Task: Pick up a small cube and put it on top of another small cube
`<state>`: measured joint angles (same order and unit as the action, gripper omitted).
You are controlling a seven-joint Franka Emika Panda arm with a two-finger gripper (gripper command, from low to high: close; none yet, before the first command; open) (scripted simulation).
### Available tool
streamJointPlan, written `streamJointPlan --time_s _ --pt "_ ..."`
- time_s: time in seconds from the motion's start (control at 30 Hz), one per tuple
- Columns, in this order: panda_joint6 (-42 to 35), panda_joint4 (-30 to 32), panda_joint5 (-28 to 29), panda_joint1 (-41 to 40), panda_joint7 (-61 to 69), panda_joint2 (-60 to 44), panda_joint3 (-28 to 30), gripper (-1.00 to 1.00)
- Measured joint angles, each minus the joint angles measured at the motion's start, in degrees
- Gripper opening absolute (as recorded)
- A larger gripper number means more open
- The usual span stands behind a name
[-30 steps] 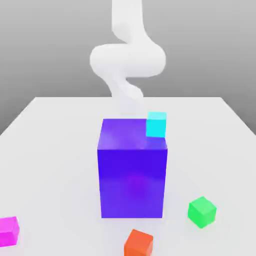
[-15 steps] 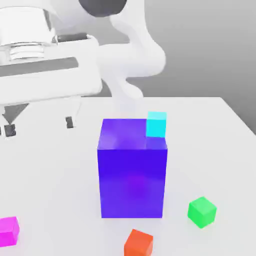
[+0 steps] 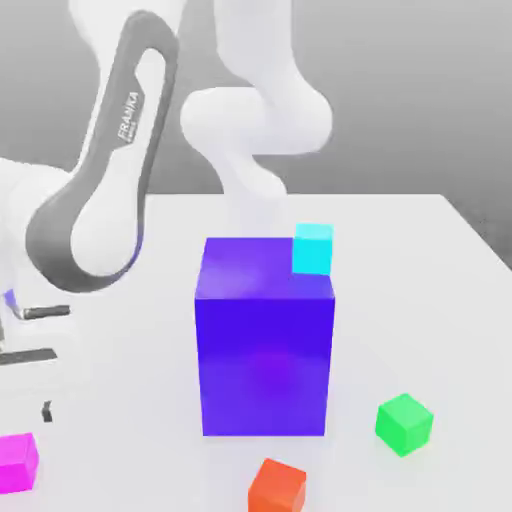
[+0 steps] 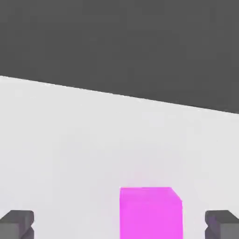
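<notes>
As I looked through the hand view, I saw my gripper (image 4: 119, 224) with its two dark fingers (image 4: 17, 224) well apart and nothing clamped between them. The small, bright magenta-pink cube (image 4: 151, 214) lay within the span of the fingers, closer to one than to the other and touching neither. It rested on the smooth white tabletop (image 4: 70, 149), and past the tabletop's straight edge I saw a dark grey area (image 4: 119, 46).

In the exterior view, I had the hand of the white-and-grey arm (image 3: 100, 200) at the view's left edge, partly cut off, with one dark fingertip (image 3: 47, 411) visible just above the magenta cube. Toward the exterior view's right from the end effector stood the big, glossy purple-blue block (image 3: 265, 365), upright, with a small, bright cyan cube (image 3: 313, 250) on its top. The small orange-red cube (image 3: 277, 488) lay between the gripper and the small, bright green cube (image 3: 404, 425), nearer the camera than the block. The green cube was well apart from my end effector, on the block's far side from it, sitting on the tabletop by itself.
</notes>
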<state>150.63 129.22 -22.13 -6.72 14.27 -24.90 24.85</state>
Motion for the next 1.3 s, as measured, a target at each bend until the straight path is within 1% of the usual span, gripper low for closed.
streamJointPlan --time_s 0.1,0.13,0.33,0.4,0.5,0.53,0.73,0.9,1.07,1.23,1.3 --pt "4.4 -1.6 -4.0 -3.3 3.3 -6.4 -3.9 0.00" --pt "5.2 -1.9 -4.8 -3.9 4.0 -7.6 -4.6 -1.00" --pt "5.5 -2.1 -5.2 -4.3 4.3 -8.2 -5.0 -1.00" --pt "3.8 -1.5 -3.8 -2.8 3.3 -5.9 -3.2 -1.00" --pt "-0.2 0.3 0.5 0.2 0.0 -0.1 0.3 -1.00" --pt "-0.8 1.0 0.9 1.7 -1.4 0.9 0.2 -1.00" --pt "-1.9 6.1 2.3 12.4 -11.3 5.8 -3.9 -1.00" --pt "-1.6 10.7 5.4 21.8 -21.1 10.9 -7.7 -1.00" --pt "-0.8 15.5 11.1 30.4 -32.6 16.8 -12.0 -1.00" --pt "0.4 20.3 19.2 40.1 -45.9 22.8 -16.9 -1.00" --pt "2.4 21.3 20.7 41.9 -48.7 22.3 -17.4 -1.00"
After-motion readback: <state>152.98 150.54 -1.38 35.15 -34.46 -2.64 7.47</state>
